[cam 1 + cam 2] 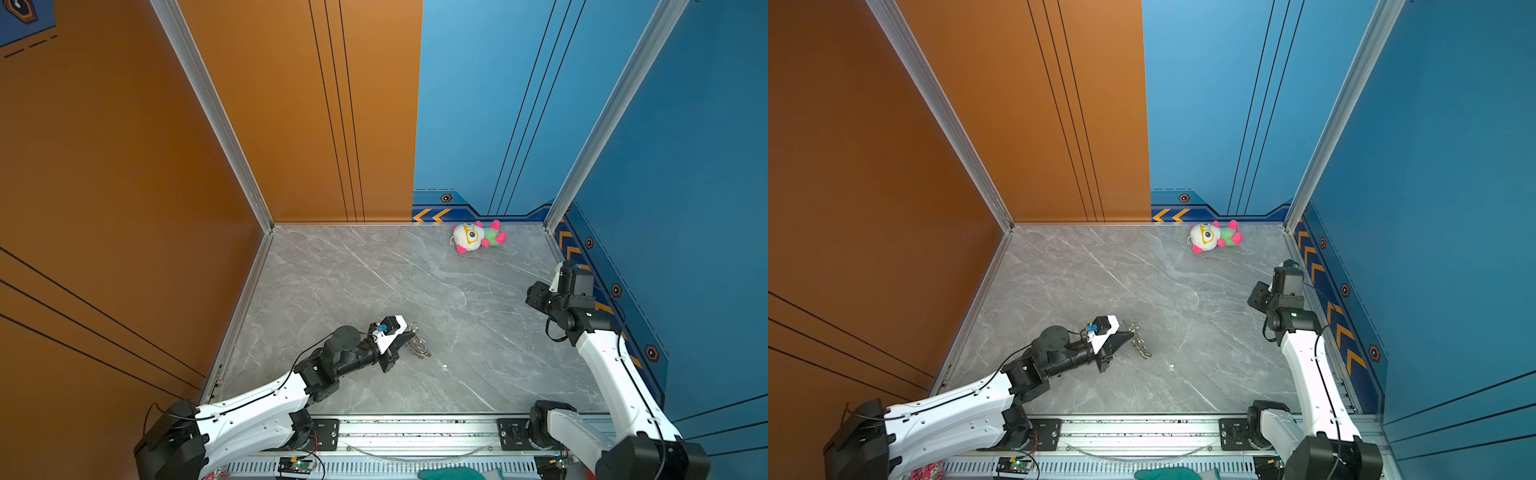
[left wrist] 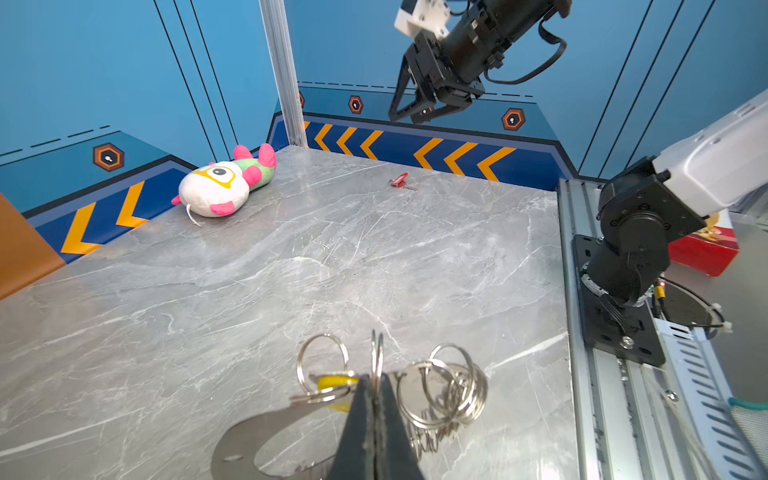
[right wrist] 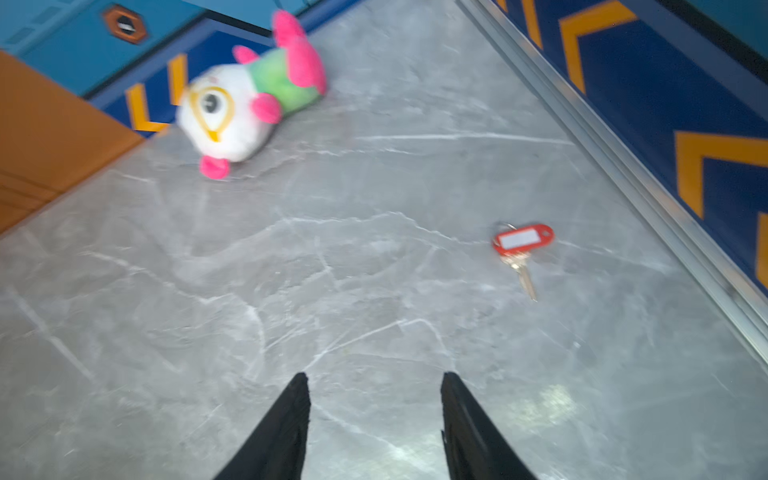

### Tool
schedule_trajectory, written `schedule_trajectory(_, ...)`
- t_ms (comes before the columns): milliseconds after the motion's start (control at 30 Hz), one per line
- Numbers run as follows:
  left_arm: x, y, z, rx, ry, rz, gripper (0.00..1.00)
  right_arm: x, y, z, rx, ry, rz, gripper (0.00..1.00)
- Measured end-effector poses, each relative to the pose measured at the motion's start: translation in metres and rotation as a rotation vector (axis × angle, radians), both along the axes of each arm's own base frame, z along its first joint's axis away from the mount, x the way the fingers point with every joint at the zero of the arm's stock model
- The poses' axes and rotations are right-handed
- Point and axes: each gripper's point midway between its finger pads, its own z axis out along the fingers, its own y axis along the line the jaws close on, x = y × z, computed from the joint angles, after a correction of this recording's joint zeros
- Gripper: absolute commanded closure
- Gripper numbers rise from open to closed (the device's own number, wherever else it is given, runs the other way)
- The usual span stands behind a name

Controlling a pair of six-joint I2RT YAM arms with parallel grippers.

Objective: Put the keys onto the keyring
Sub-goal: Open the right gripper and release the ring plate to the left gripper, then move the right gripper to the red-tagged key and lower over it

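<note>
The keyring (image 2: 233,448) is a flat grey oval plate edged with silver wire rings, hanging above the marble table; in both top views it shows as a cluster of rings (image 1: 420,345) (image 1: 1142,345). My left gripper (image 2: 375,379) (image 1: 409,332) (image 1: 1128,330) is shut on one upright wire ring of it. A yellow-headed key (image 2: 337,381) hangs among the rings beside the fingers. A red-tagged key (image 3: 523,240) (image 2: 401,181) lies loose near the right wall. Above the table short of it, my right gripper (image 3: 374,378) (image 2: 420,115) stands open and empty. The red key is hidden in both top views.
A white, green and pink plush toy (image 1: 478,237) (image 1: 1214,237) (image 2: 226,185) (image 3: 249,99) lies at the back wall. An aluminium rail (image 1: 415,432) with the arm bases runs along the front edge. A red box (image 2: 702,251) sits beyond it.
</note>
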Motion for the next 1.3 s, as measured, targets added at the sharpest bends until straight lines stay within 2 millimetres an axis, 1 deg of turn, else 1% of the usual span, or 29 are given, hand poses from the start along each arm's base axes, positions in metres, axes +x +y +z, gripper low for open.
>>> schedule_trajectory(33, -0.001, 0.001, -0.001, 0.002, -0.004, 0.005, 1.00, -0.001, -0.008, -0.013, 0.003, 0.054, -0.027, 0.51)
schedule_trajectory(133, -0.001, 0.003, -0.005, 0.007, -0.014, 0.018, 1.00, 0.001, -0.019, -0.046, -0.001, 0.206, -0.057, 0.53)
schedule_trajectory(233, 0.000, 0.005, -0.007, 0.006, -0.020, 0.031, 1.00, 0.010, -0.025, -0.067, -0.031, 0.313, -0.067, 0.55)
schedule_trajectory(300, 0.001, 0.005, -0.006, 0.002, -0.023, 0.034, 1.00, 0.017, -0.030, -0.076, -0.063, 0.370, -0.070, 0.55)
schedule_trajectory(533, 0.001, 0.005, -0.004, -0.008, -0.029, 0.034, 1.00, 0.050, -0.057, -0.091, -0.208, 0.500, -0.090, 0.57)
schedule_trajectory(633, 0.001, 0.005, -0.003, -0.013, -0.033, 0.034, 1.00, 0.058, -0.065, -0.097, -0.240, 0.540, -0.091, 0.56)
schedule_trajectory(867, 0.002, 0.004, -0.003, -0.015, -0.031, 0.035, 1.00, 0.062, -0.076, -0.111, -0.251, 0.611, -0.086, 0.56)
schedule_trajectory(1133, 0.003, 0.003, -0.004, -0.015, -0.031, 0.034, 1.00, 0.062, -0.085, -0.126, -0.240, 0.666, -0.093, 0.57)
schedule_trajectory(1300, 0.003, 0.002, -0.005, -0.012, -0.029, 0.034, 1.00, 0.064, -0.090, -0.130, -0.235, 0.676, -0.100, 0.57)
